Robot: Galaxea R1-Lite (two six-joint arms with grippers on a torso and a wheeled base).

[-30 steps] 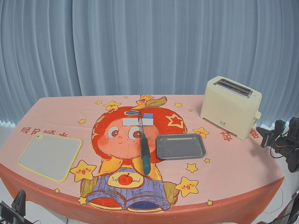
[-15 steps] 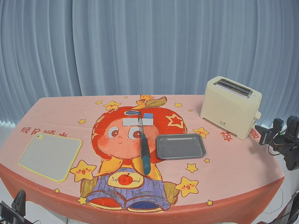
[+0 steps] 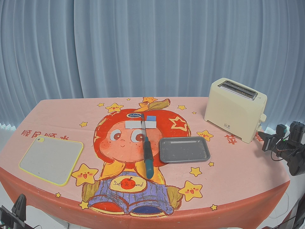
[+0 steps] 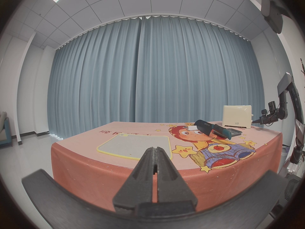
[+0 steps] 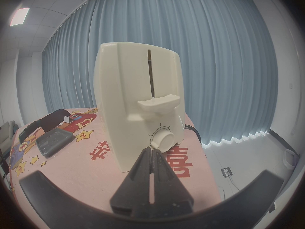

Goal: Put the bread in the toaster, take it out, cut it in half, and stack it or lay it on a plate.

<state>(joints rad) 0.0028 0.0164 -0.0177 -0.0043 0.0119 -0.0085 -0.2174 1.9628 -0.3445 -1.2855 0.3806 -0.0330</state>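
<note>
Cream toaster (image 3: pixel 235 108) stands at the far right corner of the table (image 3: pixel 241 175), slots up. Whether bread sits in the slots cannot be told. On its end face the lever (image 5: pixel 159 103) sits at the bottom of its track, with the dial (image 5: pixel 162 140) below it.

Left of the toaster and near it lies a gray tray (image 3: pixel 184 149). Farther left of the toaster is a knife (image 3: pixel 146 147), teal handle toward the robot, blade laid across a white block (image 3: pixel 133 124). Farthest from the toaster, by the table's left edge, lies a yellow-rimmed cutting board (image 3: pixel 50 159), flat.

Right gripper (image 5: pixel 152 150) hangs off the table edge, just beside the toaster's lever end. It is held roughly level, tips aimed at the dial, close but not touching. Its fingers are pressed together with nothing between them.

Left gripper (image 4: pixel 155 149) sits well apart from the toaster, low, in front of the table's near left corner and pointing toward the cutting board. Its fingers are also pressed together, gripping nothing.
</note>
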